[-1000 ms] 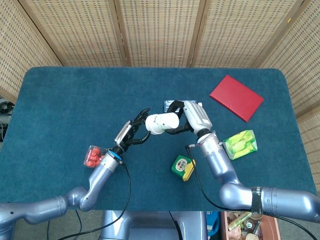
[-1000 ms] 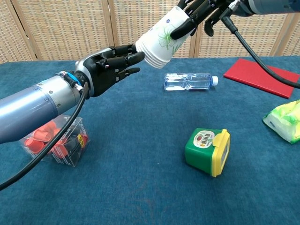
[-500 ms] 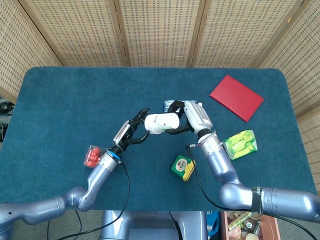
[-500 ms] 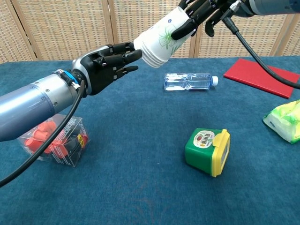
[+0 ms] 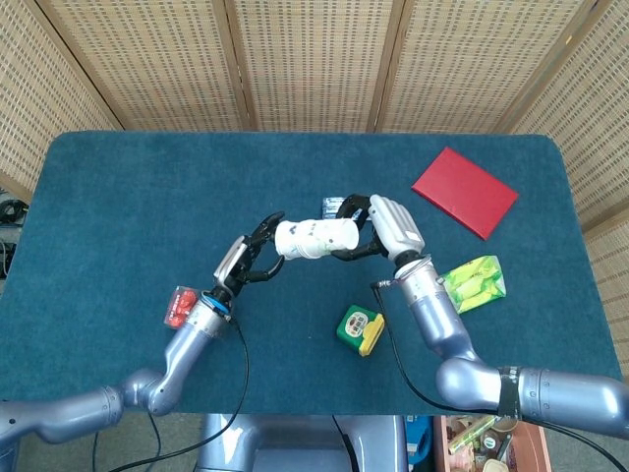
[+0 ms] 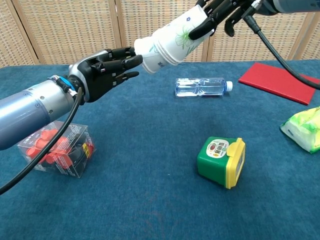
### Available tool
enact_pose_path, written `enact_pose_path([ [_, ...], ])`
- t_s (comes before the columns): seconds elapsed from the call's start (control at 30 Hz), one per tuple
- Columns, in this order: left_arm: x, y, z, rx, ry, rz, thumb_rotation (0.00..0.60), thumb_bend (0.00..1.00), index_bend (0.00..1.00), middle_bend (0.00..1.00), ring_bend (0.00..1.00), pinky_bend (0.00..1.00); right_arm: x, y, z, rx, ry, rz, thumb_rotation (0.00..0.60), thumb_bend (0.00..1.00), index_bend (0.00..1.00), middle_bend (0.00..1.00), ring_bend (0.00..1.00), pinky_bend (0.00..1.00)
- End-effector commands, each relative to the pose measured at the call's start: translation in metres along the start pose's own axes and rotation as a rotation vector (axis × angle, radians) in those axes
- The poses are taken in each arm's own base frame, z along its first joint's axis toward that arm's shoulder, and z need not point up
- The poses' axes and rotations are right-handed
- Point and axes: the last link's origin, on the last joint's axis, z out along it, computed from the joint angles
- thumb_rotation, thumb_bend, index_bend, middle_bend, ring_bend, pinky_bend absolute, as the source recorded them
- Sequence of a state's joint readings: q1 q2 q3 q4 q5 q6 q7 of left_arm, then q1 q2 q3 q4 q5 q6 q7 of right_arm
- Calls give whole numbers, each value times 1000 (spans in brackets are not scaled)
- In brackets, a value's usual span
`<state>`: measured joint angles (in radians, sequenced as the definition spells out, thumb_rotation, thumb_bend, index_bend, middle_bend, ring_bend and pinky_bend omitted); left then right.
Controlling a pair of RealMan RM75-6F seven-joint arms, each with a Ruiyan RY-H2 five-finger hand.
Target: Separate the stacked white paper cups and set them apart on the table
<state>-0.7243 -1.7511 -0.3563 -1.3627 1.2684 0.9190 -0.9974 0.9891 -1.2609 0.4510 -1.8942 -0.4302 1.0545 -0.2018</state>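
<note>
- Table (image 5: 118,216): covered in dark teal cloth.
- Backdrop (image 5: 314,59): woven wicker screen panels behind the table.
- Stacked white paper cups (image 6: 167,42): held in the air above the table's middle, tilted, rims toward the left hand.
- Right hand (image 6: 220,12): fingers wrapped round the stack's upper part.
- Left hand (image 6: 102,70): fingertips at the lowest cup's rim; whether it grips, cannot tell.
- On the cloth: water bottle (image 6: 202,86), red book (image 5: 464,192), green container, clear box (image 6: 60,150), green packet (image 5: 473,282).

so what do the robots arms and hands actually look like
Both arms are smooth silver-grey metallic tubes. The left hand and right hand are black with jointed fingers; from above, the backs carry pale plates. A blue ring marks the left wrist, and black cables trail along both forearms.
</note>
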Motion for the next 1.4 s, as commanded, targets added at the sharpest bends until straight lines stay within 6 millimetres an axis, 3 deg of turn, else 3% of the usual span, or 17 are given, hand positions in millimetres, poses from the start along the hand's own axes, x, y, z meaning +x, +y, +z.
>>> enact_pose_path([
  [0.03,7,-3,-4,10,19,17,600,459,671,82,0,0,2,2,-1,-4,7,3,600,204,768,672,547,750],
  [0.33,38,-7,-20,44,95,83,600,461,676,90,0,0,10,5,-6,-7,25,7,600,204,768,672,547,750],
  [0.67,76,11,-38,54,180,228,600,464,684,95,0,0,21,18,-18,-31,61,-13,600,204,768,672,547,750],
  [0.97,102,29,-52,127,185,666,600,465,688,106,0,0,24,48,-26,-73,105,-222,600,205,768,669,547,750],
  [1.23,111,42,-68,182,185,923,600,466,688,108,0,0,18,79,-31,-123,113,-354,600,205,768,651,547,750],
  [1.33,115,46,-77,189,192,1021,600,466,688,108,0,0,17,94,-33,-146,111,-417,600,204,768,616,541,745],
  [1.4,115,46,-81,194,195,1058,600,465,655,90,0,0,15,99,-35,-147,112,-446,600,204,755,554,487,713],
])
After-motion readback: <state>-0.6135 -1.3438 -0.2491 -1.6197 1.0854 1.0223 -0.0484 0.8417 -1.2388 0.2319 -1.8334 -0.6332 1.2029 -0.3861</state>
